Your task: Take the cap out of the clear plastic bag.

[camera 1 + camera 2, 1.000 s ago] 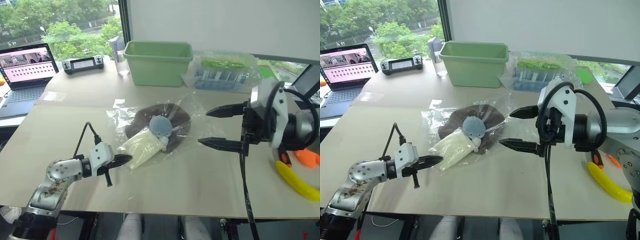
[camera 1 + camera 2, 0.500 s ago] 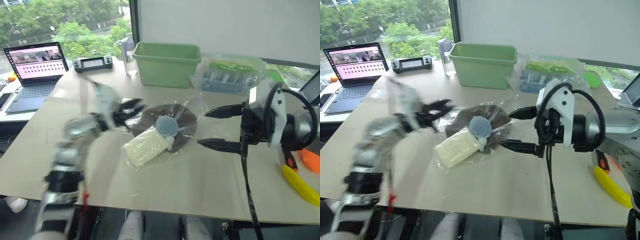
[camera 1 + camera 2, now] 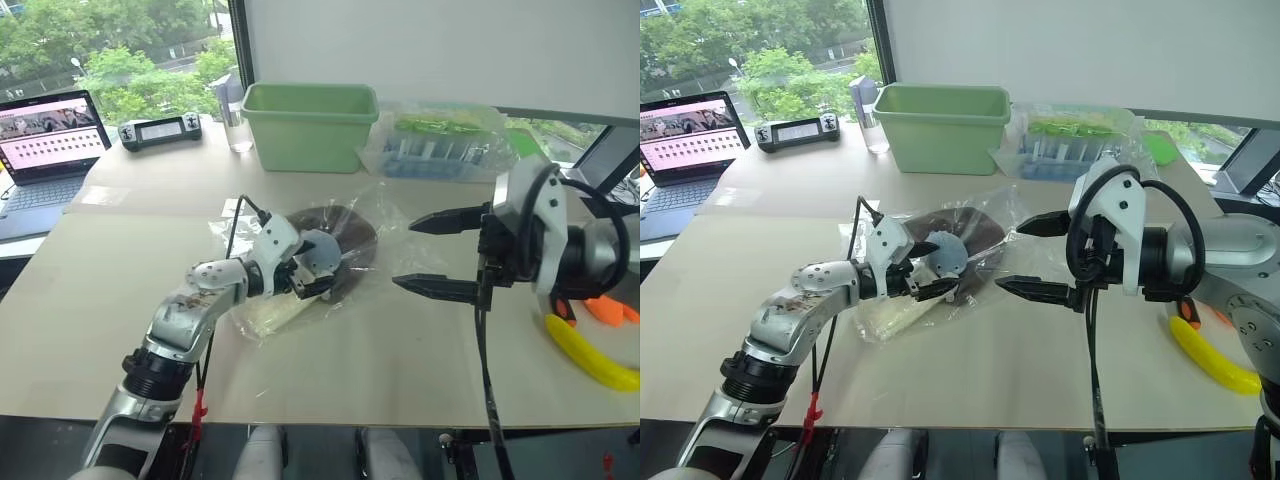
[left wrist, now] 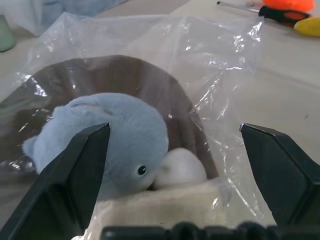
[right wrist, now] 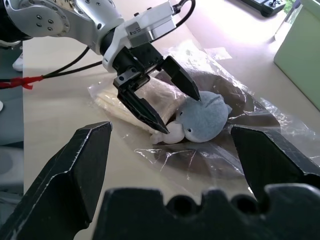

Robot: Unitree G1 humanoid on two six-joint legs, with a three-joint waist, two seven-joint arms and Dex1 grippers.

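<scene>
Left gripper (image 5: 172,107) hangs with its black fingers spread wide, empty, one finger on each side of the grey-blue plush toy (image 5: 202,119) and just above it. That toy lies on the cap (image 4: 125,80), which sits flat inside the clear bag (image 4: 220,65) on the table (image 3: 90,280). A cream packet (image 5: 150,100) lies against the toy under the gripper. Right gripper (image 3: 440,255) hovers beside the bag's right edge, fingers parted, holding nothing. Farther back stand a green tub (image 3: 310,125), another bag of blue and green items (image 3: 440,145), and a laptop (image 3: 45,135). A banana (image 3: 590,355) lies at the right.
</scene>
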